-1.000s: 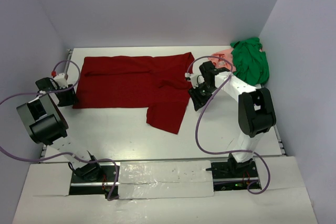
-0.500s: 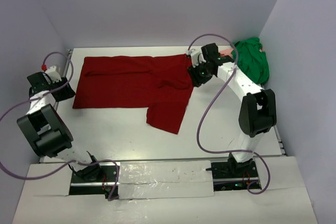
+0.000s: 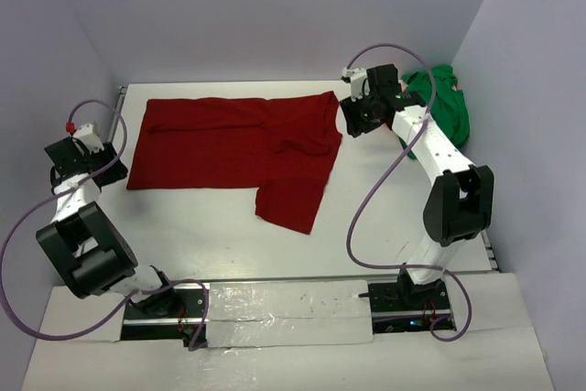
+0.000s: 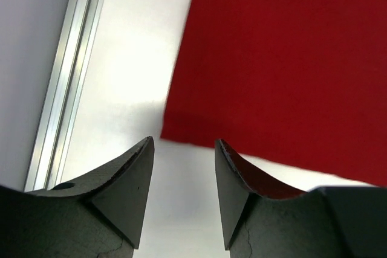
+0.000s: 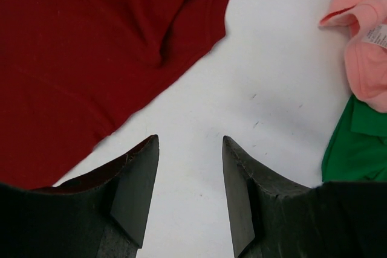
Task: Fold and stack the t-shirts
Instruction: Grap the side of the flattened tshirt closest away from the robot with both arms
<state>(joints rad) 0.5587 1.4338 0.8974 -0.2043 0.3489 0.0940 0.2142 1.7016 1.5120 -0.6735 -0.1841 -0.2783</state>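
Nearest us, the left hand (image 4: pixel 181 149) has lifted up near the left edge of the worktop (image 3: pixel 220 235). A second ago it was against the left side of the maroon t-shirt (image 3: pixel 229 144). Now it hangs released, its jaws parted with nothing between them and the shirt's near left corner just beyond the tips. The maroon t-shirt lies spread flat across the far half of the worktop much as before, with one flap pointing toward the near edge.

The right hand (image 5: pixel 190 146) has travelled from the shirt's right side toward the far edge. It now sits by the shirt's far right corner, also released and empty, over bare worktop between the maroon cloth and the other shirts. In the far right corner, the salmon-pink t-shirt (image 5: pixel 363 58) lies bunched against the green t-shirt (image 3: pixel 439 103). From above, the right arm now covers the pink one, which showed earlier.
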